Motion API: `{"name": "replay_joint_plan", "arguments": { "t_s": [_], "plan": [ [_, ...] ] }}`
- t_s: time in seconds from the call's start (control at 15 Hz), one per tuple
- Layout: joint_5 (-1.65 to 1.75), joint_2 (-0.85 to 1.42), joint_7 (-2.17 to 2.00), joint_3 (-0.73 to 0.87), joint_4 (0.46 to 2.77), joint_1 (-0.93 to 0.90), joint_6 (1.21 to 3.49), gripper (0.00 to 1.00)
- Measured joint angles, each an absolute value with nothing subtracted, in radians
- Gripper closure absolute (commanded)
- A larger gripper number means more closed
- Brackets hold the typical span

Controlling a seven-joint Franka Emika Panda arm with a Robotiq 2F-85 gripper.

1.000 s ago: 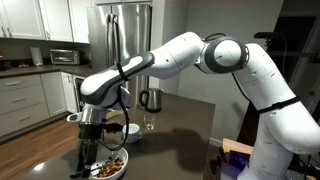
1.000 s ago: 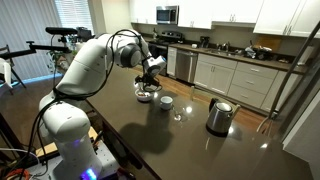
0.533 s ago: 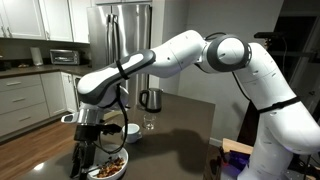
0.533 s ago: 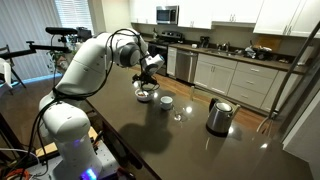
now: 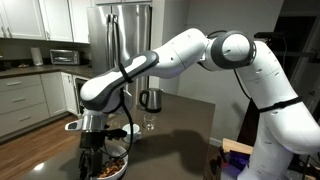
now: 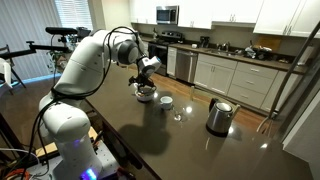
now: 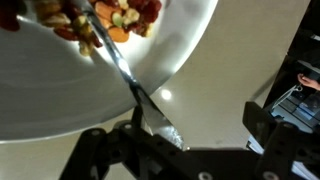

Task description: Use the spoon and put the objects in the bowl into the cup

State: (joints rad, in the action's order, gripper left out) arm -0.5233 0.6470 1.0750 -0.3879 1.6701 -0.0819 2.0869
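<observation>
Arm low and outstretched; pincer downward, jaws wide apart

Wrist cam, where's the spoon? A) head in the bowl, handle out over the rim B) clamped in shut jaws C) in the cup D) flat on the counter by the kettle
A: the spoon has its head among the bits in the bowl, and its handle crosses the rim toward the open gripper.

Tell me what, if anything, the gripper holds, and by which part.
Nothing is held: the gripper stands open, jaws either side of the thin silver metal spoon, whose handle sticks out of the wide white bowl.
</observation>
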Motion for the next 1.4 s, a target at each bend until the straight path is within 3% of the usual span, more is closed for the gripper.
{"name": "replay_joint_plan", "arguments": {
  "t_s": [1.4],
  "plan": [
    [-0.520, 0.439, 0.874, -0.318, 1.905, -0.096, 2.027, 0.00]
  ]
}}
